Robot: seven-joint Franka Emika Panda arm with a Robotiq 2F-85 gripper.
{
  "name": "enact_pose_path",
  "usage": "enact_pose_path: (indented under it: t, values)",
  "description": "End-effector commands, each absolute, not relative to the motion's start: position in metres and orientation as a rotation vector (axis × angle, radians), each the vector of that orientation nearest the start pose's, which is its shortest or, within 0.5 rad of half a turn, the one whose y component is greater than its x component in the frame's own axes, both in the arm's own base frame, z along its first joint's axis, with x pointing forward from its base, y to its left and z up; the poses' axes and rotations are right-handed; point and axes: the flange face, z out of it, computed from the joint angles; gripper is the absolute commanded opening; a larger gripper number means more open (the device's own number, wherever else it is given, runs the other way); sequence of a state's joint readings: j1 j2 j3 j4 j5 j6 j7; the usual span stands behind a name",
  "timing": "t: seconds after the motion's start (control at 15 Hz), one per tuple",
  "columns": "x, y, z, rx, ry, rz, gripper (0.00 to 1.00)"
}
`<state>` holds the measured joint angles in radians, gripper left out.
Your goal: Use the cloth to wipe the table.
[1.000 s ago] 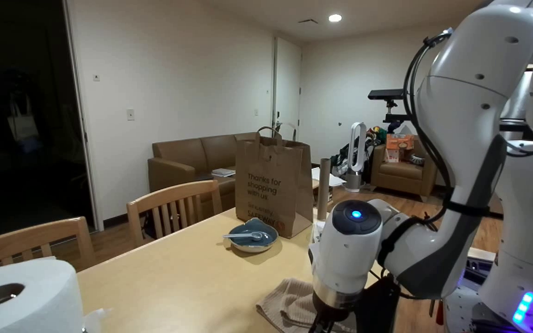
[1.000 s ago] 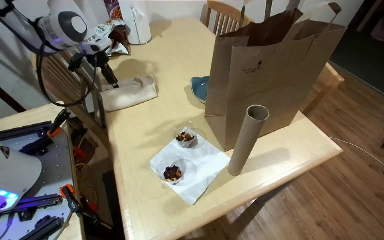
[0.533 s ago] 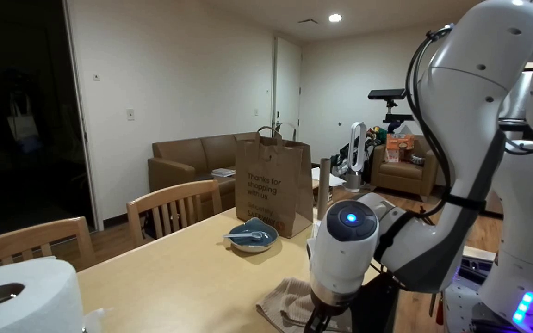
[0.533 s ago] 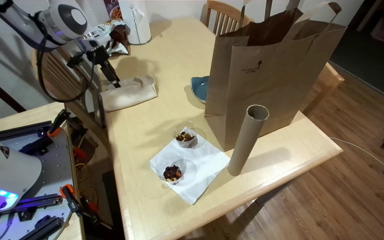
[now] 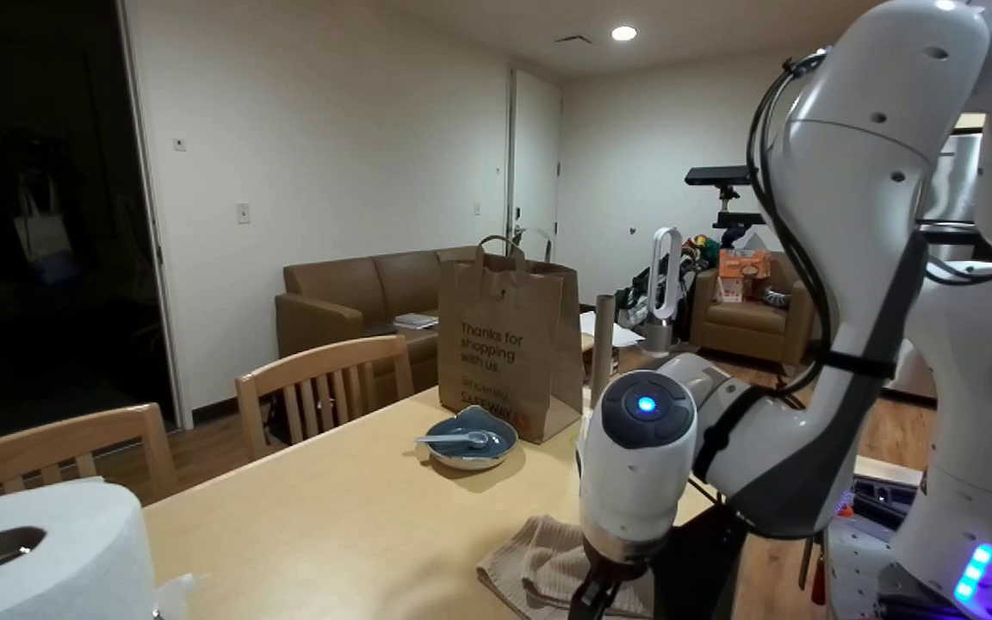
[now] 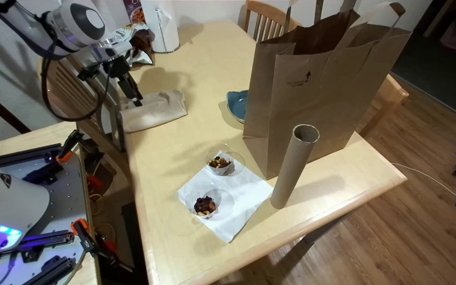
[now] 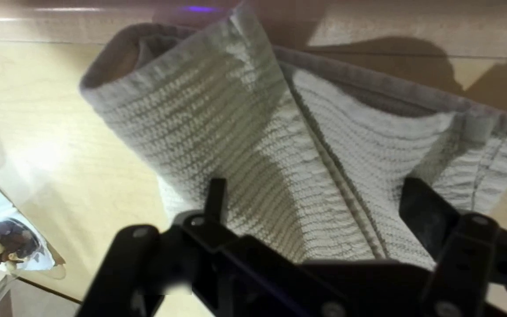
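The beige ribbed cloth [image 6: 156,114] lies folded and rumpled on the pale wooden table [image 6: 196,71], along the edge near the robot. It also shows in an exterior view [image 5: 530,560] and fills much of the wrist view [image 7: 337,145]. My gripper [image 7: 314,181] points down over the cloth with its black fingers wide apart. Cloth lies beneath and between the fingertips, not pinched. In an exterior view the gripper [image 6: 137,102] is right at the cloth's upper surface; I cannot tell whether it touches. In an exterior view the fingertips are cut off by the bottom edge.
A brown paper bag [image 6: 315,95], a cardboard tube [image 6: 295,166] and a blue bowl [image 5: 472,439] with a spoon stand on the table. Two snack cups sit on white paper [image 6: 247,194]. A paper towel roll [image 6: 164,27] and a snack bag [image 6: 143,47] are at the far end.
The arm has shifted slightly, a little to the left in an exterior view, with the gripper staying over the cloth. The cloth has hardly moved.
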<state>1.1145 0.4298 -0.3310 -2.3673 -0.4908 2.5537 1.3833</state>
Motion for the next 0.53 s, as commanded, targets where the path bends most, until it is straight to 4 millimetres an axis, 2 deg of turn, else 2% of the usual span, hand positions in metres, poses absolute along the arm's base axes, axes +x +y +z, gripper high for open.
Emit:
enact_pose_path:
  t: [0.0, 0.4, 0.47]
  values:
    - [0.343, 0.319, 0.139, -3.497, 0.266, -0.346, 1.0]
    - [0.352, 0.311, 0.136, -3.488, 0.276, -0.318, 1.0]
    - [0.353, 0.311, 0.137, -3.487, 0.274, -0.315, 0.75]
